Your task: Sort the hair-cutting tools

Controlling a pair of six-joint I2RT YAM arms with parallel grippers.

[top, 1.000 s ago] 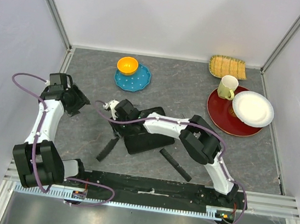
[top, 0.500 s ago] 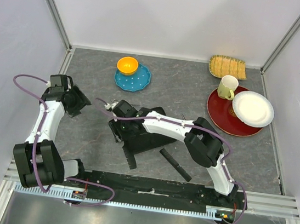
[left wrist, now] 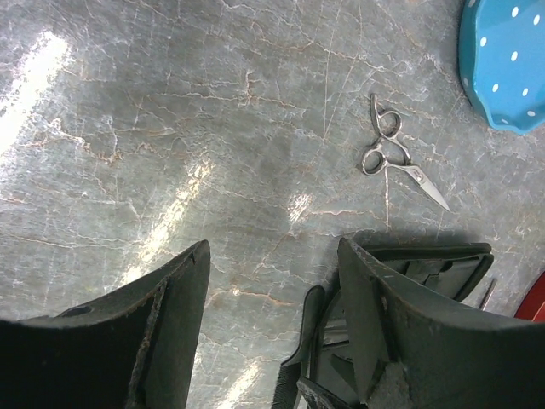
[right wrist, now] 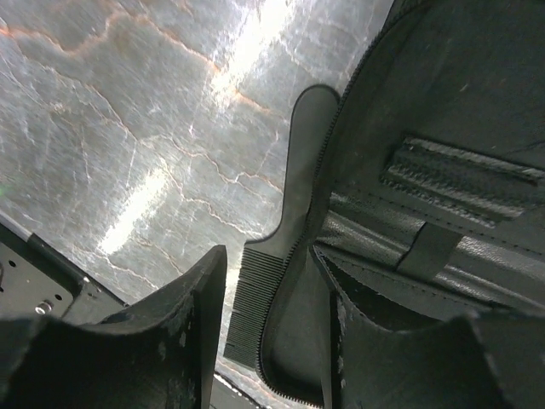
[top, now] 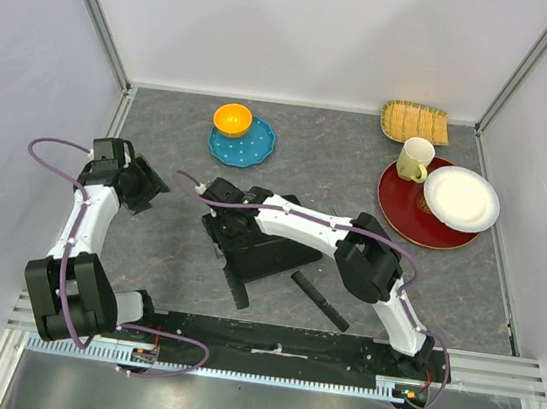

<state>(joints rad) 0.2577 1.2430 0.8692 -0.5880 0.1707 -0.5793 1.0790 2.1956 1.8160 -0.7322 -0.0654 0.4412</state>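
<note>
Beside the case (right wrist: 443,102), right fingers (right wrist: 153,341) straddle a comb (right wrist: 298,170) unclenched; left fingers (left wrist: 111,341) gape empty.

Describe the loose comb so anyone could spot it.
Start at the flat black zip case mid-table. Between it and the right arm's base lies a long narrow black plastic comb. The other black comb pokes from the case's near-left corner; this one lies alone.

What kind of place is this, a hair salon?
Probably a robot test booth, not a salon: plain white walls box in a grey table, two robot arms are bolted at its edge, and scissors share it with a red plate.
</note>
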